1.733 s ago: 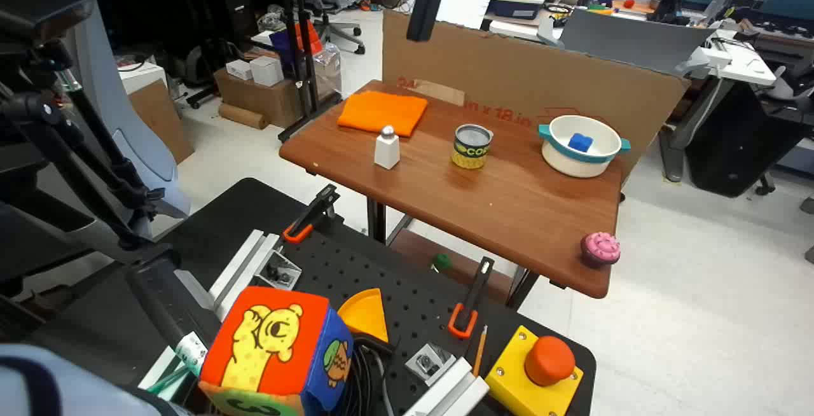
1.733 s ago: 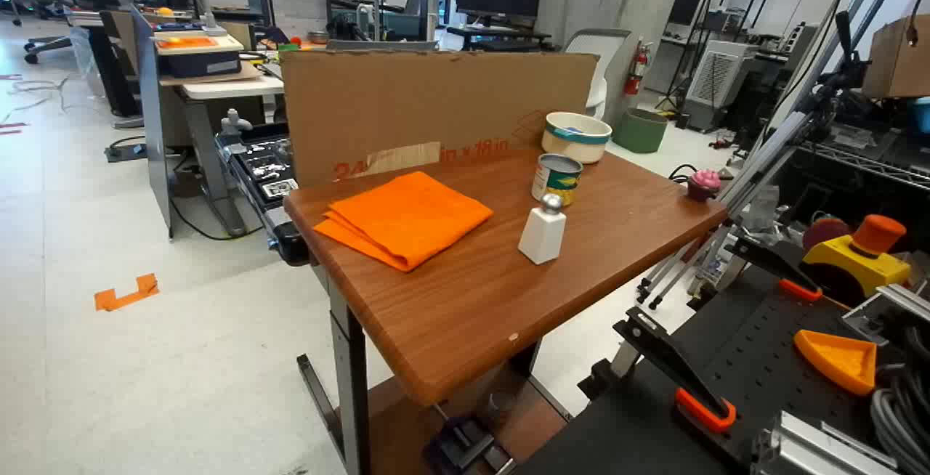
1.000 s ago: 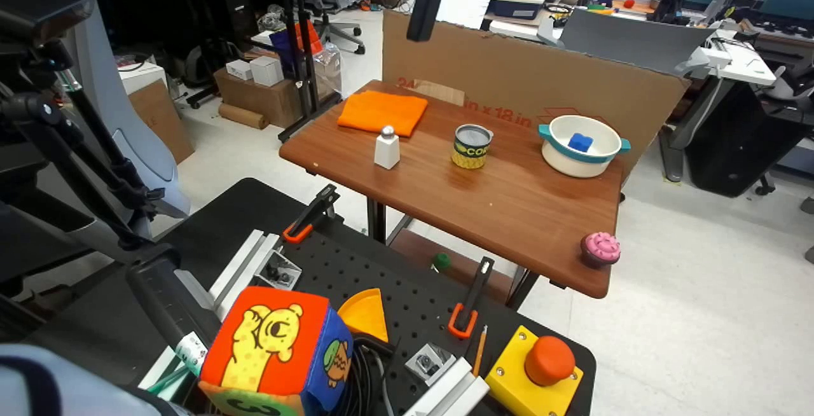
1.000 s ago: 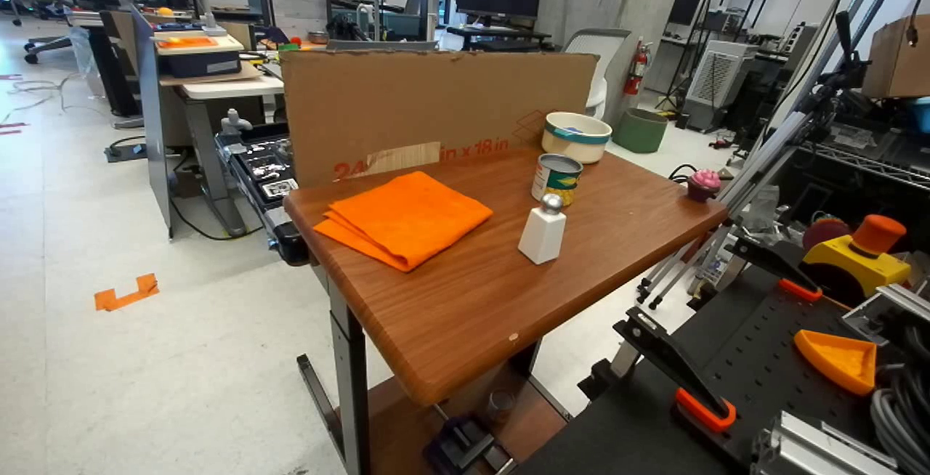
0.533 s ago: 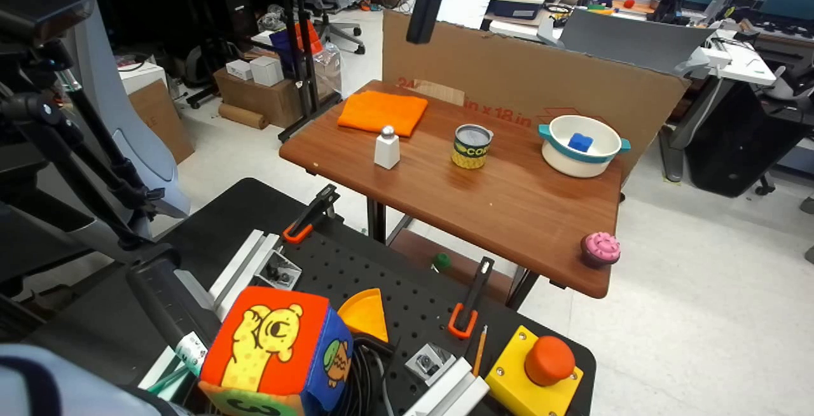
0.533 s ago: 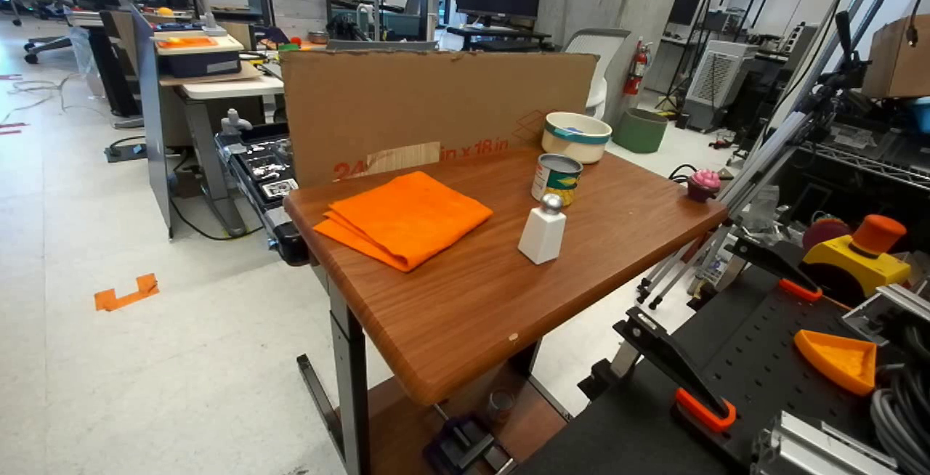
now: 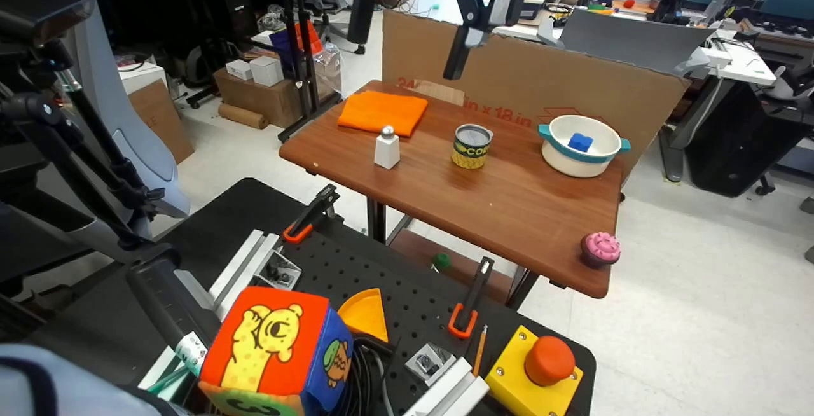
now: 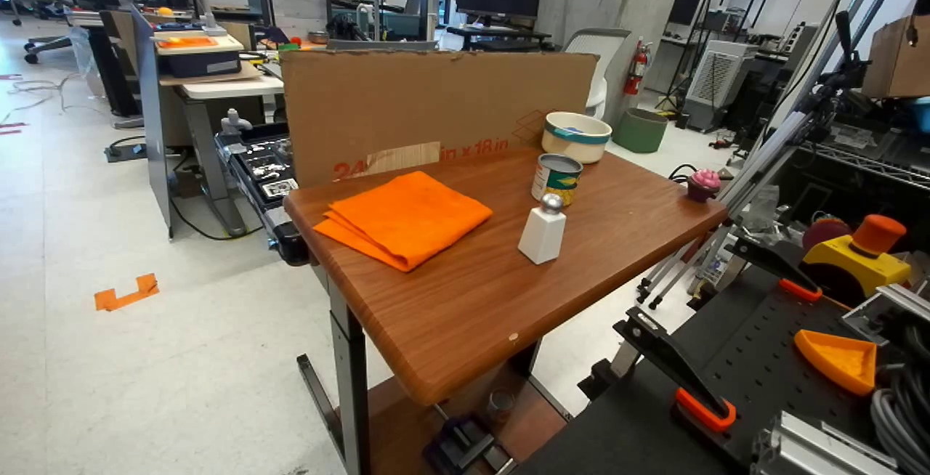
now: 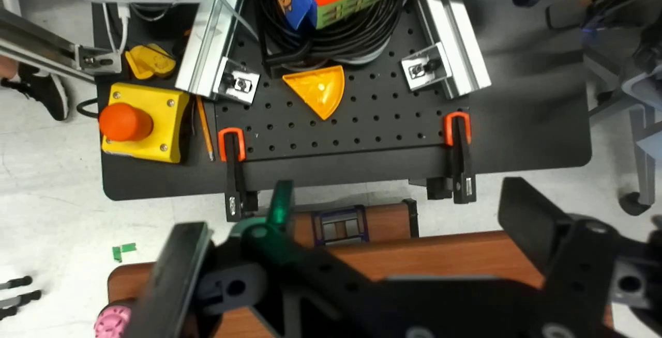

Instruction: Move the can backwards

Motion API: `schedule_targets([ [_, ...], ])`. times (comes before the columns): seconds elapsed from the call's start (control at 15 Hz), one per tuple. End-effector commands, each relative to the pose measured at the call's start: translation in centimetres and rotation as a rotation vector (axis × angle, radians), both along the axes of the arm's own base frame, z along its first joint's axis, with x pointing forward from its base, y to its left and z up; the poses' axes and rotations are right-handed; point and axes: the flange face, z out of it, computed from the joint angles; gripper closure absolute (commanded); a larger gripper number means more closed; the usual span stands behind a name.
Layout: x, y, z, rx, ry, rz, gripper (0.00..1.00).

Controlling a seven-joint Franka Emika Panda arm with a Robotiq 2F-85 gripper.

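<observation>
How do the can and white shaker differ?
The can is a squat cylinder; the white shaker is slimmer and tapered.
The can is printed in yellow and green; the white shaker is unprinted, silvery on top.
Both stand upright on the brown table.

The table [image 7: 521, 212] has a smooth, wood-grained top, its satin sheen faintly mirroring the corn can [image 7: 471, 147], which is metal with a bare, dull-silver lid and a smooth printed label. A folded orange cloth [image 8: 407, 217] looks soft and matt. The shaker [image 7: 386, 150] pairs a smooth white body with a shiny metal cap. The bowl [image 7: 572, 165] is smooth and lightly glossy. The panel [image 8: 436, 90] is matt brown cardboard, rough along its top edge. The toy cube [image 7: 276, 346] looks like printed fabric. The rails [image 9: 455, 43] are silvery metal, the perforated plate [image 9: 366, 128] matt black. The push-button [image 9: 125, 122] and its box [image 9: 166, 118] are smooth plastic. The gripper [image 7: 405, 58] has matt black fingers.
</observation>
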Motion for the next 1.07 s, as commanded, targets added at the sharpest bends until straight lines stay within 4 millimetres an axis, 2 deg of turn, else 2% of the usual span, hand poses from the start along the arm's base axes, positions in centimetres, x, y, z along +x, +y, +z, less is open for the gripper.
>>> schedule_targets([
  [0.0,7.2,0.6,-2.3,-0.055,0.034,-0.028,0.00],
  [0.2,12.3,1.1,-4.4,-0.078,0.053,-0.036,0.00],
  [0.4,15.9,1.4,-6.8,-0.077,0.067,-0.019,0.00],
  [0.53,17.5,1.4,-8.8,-0.070,0.090,-0.011,0.00],
  [0.67,18.4,1.4,-11.4,-0.077,0.128,-0.001,0.00],
  [1.0,20.4,1.4,-16.2,-0.069,0.209,0.007,0.00],
])
